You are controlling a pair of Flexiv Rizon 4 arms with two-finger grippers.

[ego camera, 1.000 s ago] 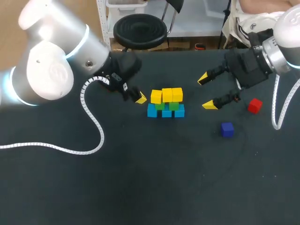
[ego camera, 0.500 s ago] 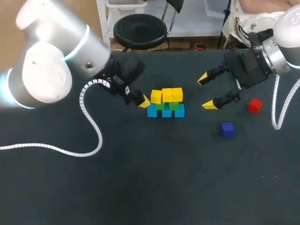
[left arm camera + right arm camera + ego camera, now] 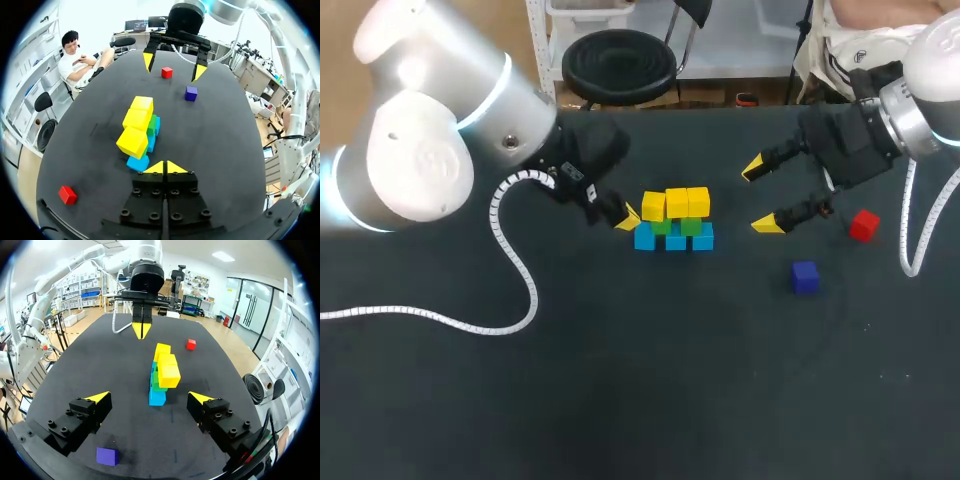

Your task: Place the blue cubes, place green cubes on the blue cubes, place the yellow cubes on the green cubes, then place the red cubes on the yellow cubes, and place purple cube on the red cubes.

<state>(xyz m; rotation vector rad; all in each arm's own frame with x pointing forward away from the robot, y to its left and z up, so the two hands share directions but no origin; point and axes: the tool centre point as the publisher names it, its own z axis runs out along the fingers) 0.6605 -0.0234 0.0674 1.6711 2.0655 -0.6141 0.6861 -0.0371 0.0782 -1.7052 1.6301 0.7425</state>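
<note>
The stack stands mid-table: three blue cubes (image 3: 675, 241) at the bottom, two green cubes (image 3: 691, 227) on them, three yellow cubes (image 3: 677, 202) on top. My left gripper (image 3: 628, 215) is shut and empty, its tips right at the stack's left end, close to the end blue cube (image 3: 138, 163) and yellow cube (image 3: 132, 142). To the right of the stack my right gripper (image 3: 760, 196) stands wide open and empty. A red cube (image 3: 863, 225) lies just right of it and the purple cube (image 3: 805, 276) nearer the front. A second red cube (image 3: 67, 194) lies beside the left gripper (image 3: 163, 167).
In the right wrist view the stack (image 3: 162, 372) is straight ahead between the open fingers, with the purple cube (image 3: 107, 456) under the gripper. The black table (image 3: 620, 380) carries nothing else in front. A white cable (image 3: 510, 250) hangs off my left arm.
My left gripper has slid a little to the right, up to the stack's left end. The right arm and the cubes have not moved.
</note>
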